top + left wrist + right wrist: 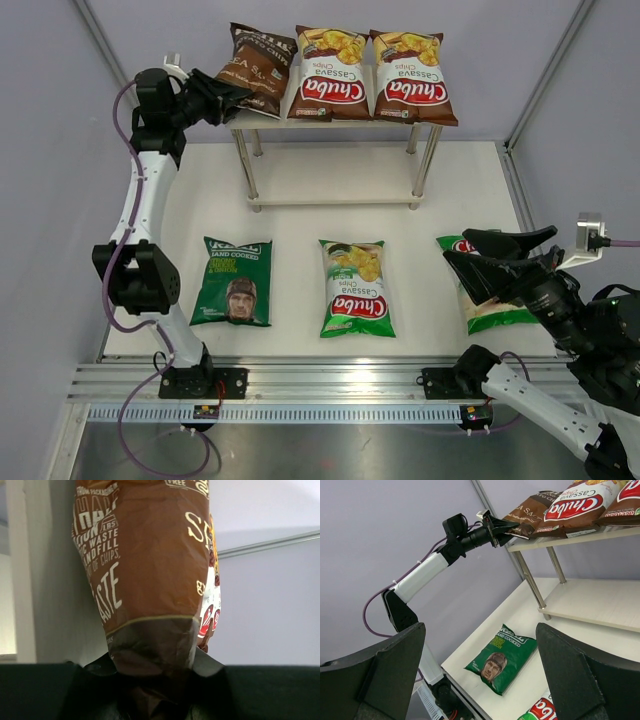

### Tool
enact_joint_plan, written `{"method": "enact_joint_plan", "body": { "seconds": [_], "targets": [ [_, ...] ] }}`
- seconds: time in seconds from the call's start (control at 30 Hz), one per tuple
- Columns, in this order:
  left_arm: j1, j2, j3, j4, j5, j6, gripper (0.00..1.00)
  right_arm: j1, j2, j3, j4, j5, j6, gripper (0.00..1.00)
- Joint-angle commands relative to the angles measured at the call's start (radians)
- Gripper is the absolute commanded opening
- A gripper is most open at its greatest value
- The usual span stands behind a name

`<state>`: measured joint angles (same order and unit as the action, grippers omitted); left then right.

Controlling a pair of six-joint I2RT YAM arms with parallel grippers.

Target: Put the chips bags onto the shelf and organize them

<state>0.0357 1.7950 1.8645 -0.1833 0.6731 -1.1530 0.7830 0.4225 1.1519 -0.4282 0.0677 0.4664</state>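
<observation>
The shelf (330, 176) stands at the back. Its top board holds the dark brown Kettle bag (256, 62) at the left, tilted, and two brown-red Chuba bags (331, 75) (411, 75) side by side. My left gripper (233, 98) is shut on the Kettle bag's near edge; the left wrist view shows the bag (150, 570) pinched in the gripper (155, 680). On the table lie the dark green man's-face bag (233, 282), a green Chuba bag (356, 288), and a second green Chuba bag (492, 312) partly under my open, empty right gripper (457, 248).
The shelf's lower board carries nothing. The right wrist view shows the man's-face bag (502, 656) between its open fingers (380, 675), the left arm (427, 572) reaching to the shelf top, and a shelf leg (532, 585). Grey walls stand on both sides.
</observation>
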Motion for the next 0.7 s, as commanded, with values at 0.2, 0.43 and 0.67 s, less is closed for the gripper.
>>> {"method": "enact_joint_plan", "body": {
  "seconds": [0.2, 0.43, 0.67],
  "targets": [
    [-0.028, -0.025, 0.001, 0.005, -0.013, 0.027, 0.06, 0.002, -0.034, 0.011, -0.017, 0.032, 0.015, 0.99],
    [-0.068, -0.052, -0.041, -0.005, -0.035, 0.039, 0.11, 0.001, -0.044, 0.000, -0.014, 0.030, 0.023, 1.00],
    [-0.105, -0.077, -0.080, 0.001, -0.085, 0.041, 0.14, 0.002, -0.042, 0.002, -0.011, 0.029, 0.032, 0.99]
  ]
}}
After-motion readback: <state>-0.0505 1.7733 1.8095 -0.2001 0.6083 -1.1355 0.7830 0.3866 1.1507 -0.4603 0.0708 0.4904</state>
